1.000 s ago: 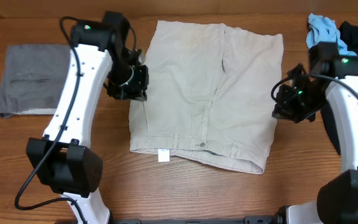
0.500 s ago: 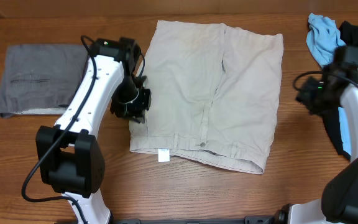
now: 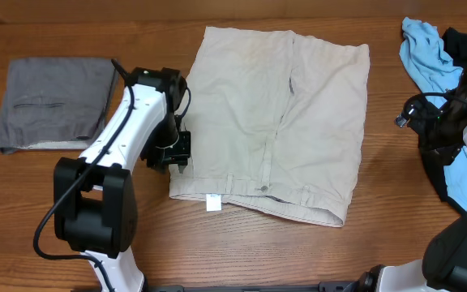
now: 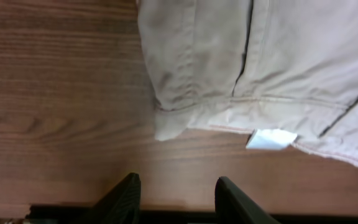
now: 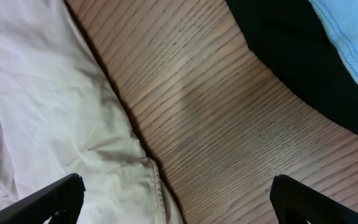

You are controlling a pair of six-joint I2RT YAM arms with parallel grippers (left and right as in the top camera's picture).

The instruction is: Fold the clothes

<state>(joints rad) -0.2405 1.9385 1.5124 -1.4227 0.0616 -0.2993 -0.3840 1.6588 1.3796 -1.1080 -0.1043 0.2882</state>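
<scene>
Lying flat at the centre of the surface (image 3: 136, 243), the shorts (image 3: 274, 122) are spread to full width, with the waistband (image 3: 258, 191) and white tag (image 4: 271, 138) along the near edge and the leg hems at the far edge. No fold is visible in them. The left pincer (image 4: 178, 186) hovers just beside the near left corner of the shorts; its fingers (image 4: 128, 190) stand moderately apart over bare wood and hold nothing. The right pincer (image 5: 176, 190) hangs over the bare strip between the right edge of the shorts and a dark cloth (image 5: 278, 43); it is spread wide and empty. A folded grey garment (image 3: 51, 101) lies well apart at the left, and a blue cloth (image 3: 428, 49) lies at the far right. Judged from this layout, the step in hand is positioning for the first fold. The next move probably calls for each pincer to descend onto an edge of the shorts, close on the fabric only, and lift evenly so that the cloth carries over without bunching.
</scene>
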